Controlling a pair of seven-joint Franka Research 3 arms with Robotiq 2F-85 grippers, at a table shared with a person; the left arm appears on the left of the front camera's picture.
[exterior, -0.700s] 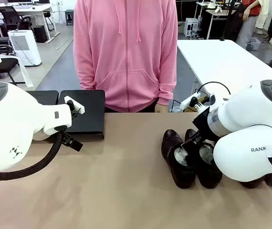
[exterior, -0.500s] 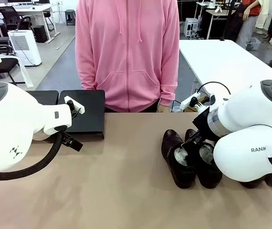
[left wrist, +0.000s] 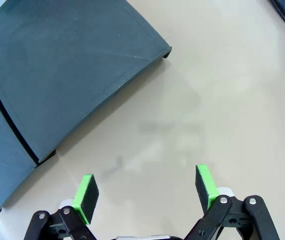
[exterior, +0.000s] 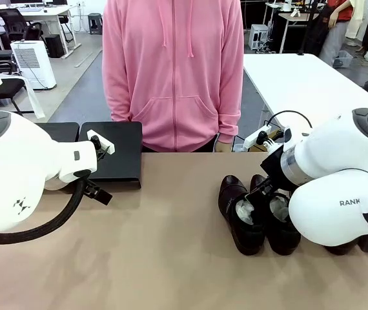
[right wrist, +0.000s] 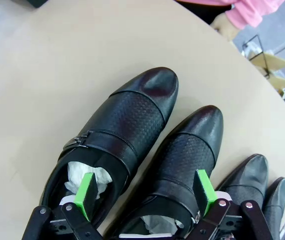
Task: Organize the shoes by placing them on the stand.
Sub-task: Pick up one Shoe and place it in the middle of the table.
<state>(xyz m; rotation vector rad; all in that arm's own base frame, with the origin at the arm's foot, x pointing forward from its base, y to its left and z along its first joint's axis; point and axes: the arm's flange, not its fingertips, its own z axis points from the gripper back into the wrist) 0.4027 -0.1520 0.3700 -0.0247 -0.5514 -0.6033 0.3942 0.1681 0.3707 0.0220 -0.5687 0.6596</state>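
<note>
Right wrist view: the right gripper [right wrist: 145, 192] holds its 2 green pads [right wrist: 86, 195] spread wide and empty, hovering over the heel ends of 2 black shoes [right wrist: 117, 132] that lie side by side, touching, on the tan table [right wrist: 27, 100]. One pad sits above the white paper stuffing [right wrist: 85, 175] in the left-hand shoe. The other sits above the outer edge of the right-hand shoe [right wrist: 190, 150]. Both shoes run lengthwise away from the fingers, toes at the far end, leaning slightly right. Beyond the right-hand finger lie 2 more shoes [right wrist: 252, 182], and farther off is a person's hand [right wrist: 226, 25] in a pink sleeve.

Left wrist view: the left gripper [left wrist: 146, 192] is likewise spread and empty above bare table. The black stand [left wrist: 67, 85] lies ahead and to the left of its fingers.

The right arm looks much the nearer to the shoes. Its fingers span 2 shoes, so it likely must shift sideways over 1 before closing, while the stand lies well apart, on the left arm's side
</note>
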